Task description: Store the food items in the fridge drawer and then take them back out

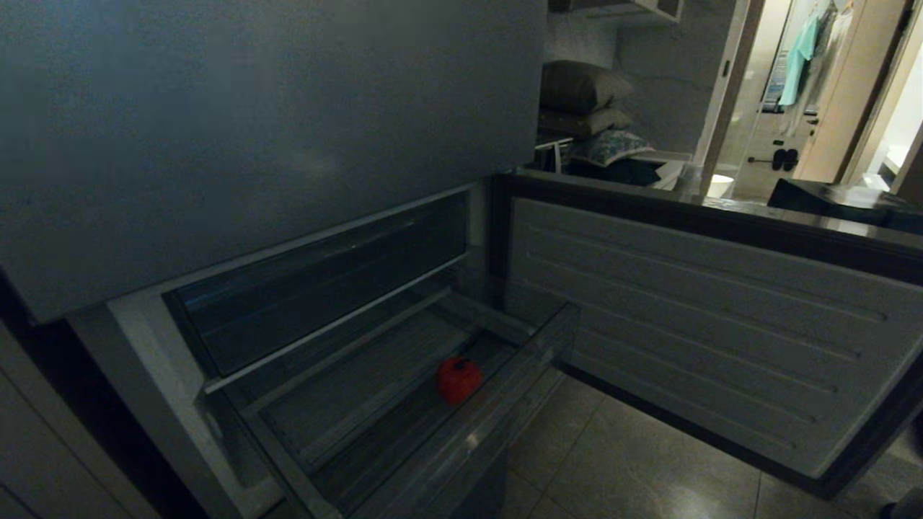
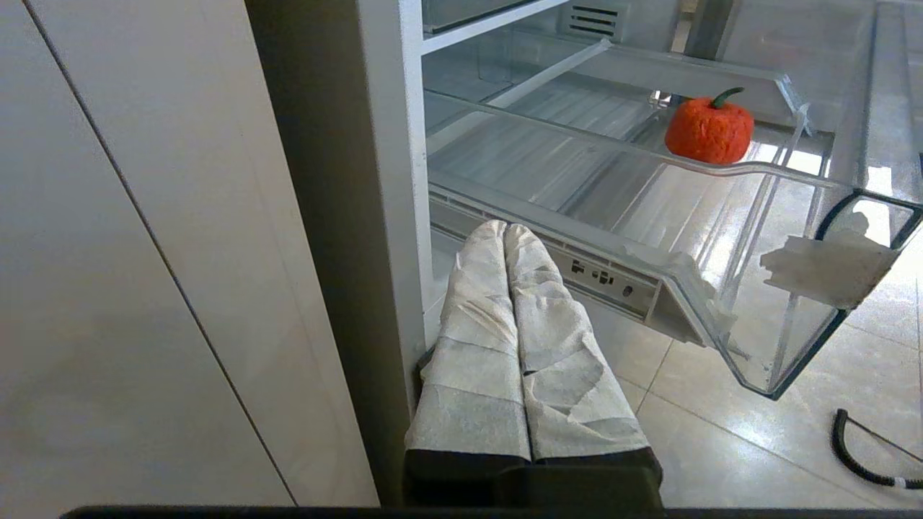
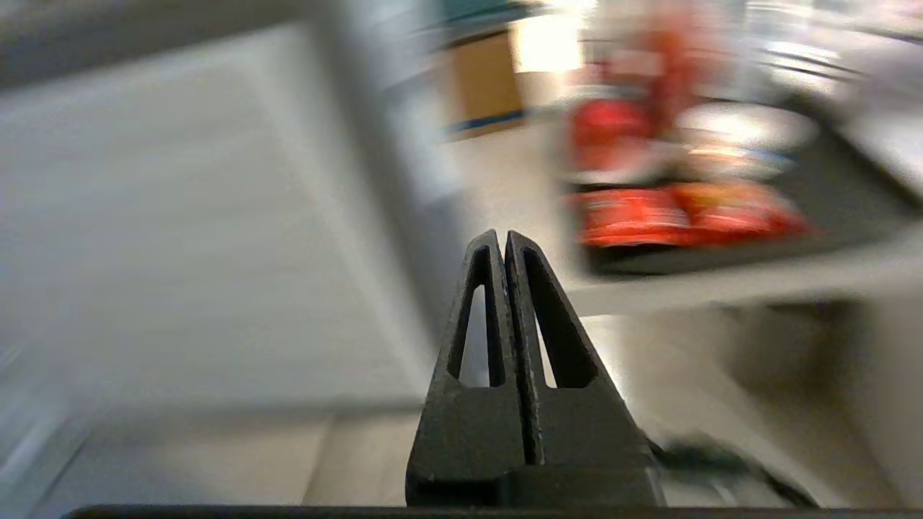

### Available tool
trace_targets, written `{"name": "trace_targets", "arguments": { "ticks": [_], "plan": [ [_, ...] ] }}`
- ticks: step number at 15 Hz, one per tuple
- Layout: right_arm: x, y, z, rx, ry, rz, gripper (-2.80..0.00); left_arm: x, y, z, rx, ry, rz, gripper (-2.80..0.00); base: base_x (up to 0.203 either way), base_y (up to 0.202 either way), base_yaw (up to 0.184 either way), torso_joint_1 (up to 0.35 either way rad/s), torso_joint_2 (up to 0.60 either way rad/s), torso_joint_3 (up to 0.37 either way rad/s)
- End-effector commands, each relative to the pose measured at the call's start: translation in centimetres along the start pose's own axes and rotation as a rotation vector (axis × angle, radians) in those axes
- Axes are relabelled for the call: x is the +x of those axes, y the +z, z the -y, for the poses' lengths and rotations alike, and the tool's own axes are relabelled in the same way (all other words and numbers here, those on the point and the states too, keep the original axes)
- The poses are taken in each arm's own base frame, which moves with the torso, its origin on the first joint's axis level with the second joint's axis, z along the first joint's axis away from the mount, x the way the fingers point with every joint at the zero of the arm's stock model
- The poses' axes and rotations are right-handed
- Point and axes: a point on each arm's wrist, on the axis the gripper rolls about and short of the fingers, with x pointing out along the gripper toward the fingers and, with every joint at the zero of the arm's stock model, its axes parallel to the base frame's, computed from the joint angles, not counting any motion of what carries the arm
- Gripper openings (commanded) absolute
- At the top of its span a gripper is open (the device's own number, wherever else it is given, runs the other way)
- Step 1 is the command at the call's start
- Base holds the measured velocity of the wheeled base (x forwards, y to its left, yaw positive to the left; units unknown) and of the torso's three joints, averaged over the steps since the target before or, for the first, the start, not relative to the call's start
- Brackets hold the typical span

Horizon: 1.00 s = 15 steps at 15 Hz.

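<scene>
Round red-orange food lump point(image 1: 458, 379) sat at your drawer's four o'clock, inside the pulled-out clear-plastic fridge drawer point(image 1: 461, 443); your cloth-wrapped left gripper point(image 2: 506, 229) and black right gripper point(image 3: 502, 236) were pinched together, empty.

No legible text, label or number anywhere

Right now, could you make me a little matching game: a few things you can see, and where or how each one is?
Things:
1. red food item
2. fridge drawer
3. left tool
4. right tool

States:
A. pulled out, clear plastic
B. shut, bare black fingers
C. lying inside the drawer
D. shut, fingers wrapped in white, beside the fridge frame

Pairs: 1-C, 2-A, 3-D, 4-B
</scene>
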Motion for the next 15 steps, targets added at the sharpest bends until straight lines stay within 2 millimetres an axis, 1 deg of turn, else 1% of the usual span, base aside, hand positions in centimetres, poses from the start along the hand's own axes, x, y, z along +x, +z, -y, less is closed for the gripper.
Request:
{"name": "trace_targets", "arguments": {
  "ticks": [1,3,5,7,9,12,14,15],
  "plan": [
    [3.2,1.1,0.3,0.025,-0.185,-0.07,-2.8,0.0,0.0,0.0,0.0,0.0,0.0,-2.8,0.0,0.0,0.0,0.0,0.0,0.0],
    [5.9,2.1,1.3,0.087,-0.271,-0.114,-2.8,0.0,0.0,0.0,0.0,0.0,0.0,-2.8,0.0,0.0,0.0,0.0,0.0,0.0],
    [8.8,2.7,2.6,0.138,-0.327,-0.159,-2.8,0.0,0.0,0.0,0.0,0.0,0.0,-2.8,0.0,0.0,0.0,0.0,0.0,0.0],
    [11.9,2.8,4.1,0.165,-0.363,-0.186,-2.8,0.0,0.0,0.0,0.0,0.0,0.0,-2.8,0.0,0.0,0.0,0.0,0.0,0.0],
    [15.1,2.4,5.9,0.18,-0.394,-0.211,-2.8,0.0,0.0,0.0,0.0,0.0,0.0,-2.8,0.0,0.0,0.0,0.0,0.0,0.0],
    [19.7,2.3,8.1,0.182,-0.384,-0.196,-2.8,0.0,0.0,0.0,0.0,0.0,0.0,-2.8,0.0,0.0,0.0,0.0,0.0,0.0],
    [22.0,2.4,9.2,0.176,-0.326,-0.21,-2.8,0.0,0.0,0.0,0.0,0.0,0.0,-2.8,0.0,0.0,0.0,0.0,0.0,0.0],
    [22.7,2.6,9.7,0.165,-0.289,-0.215,-2.8,0.0,0.0,0.0,0.0,0.0,0.0,-2.8,0.0,0.0,0.0,0.0,0.0,0.0]
  ]
}}
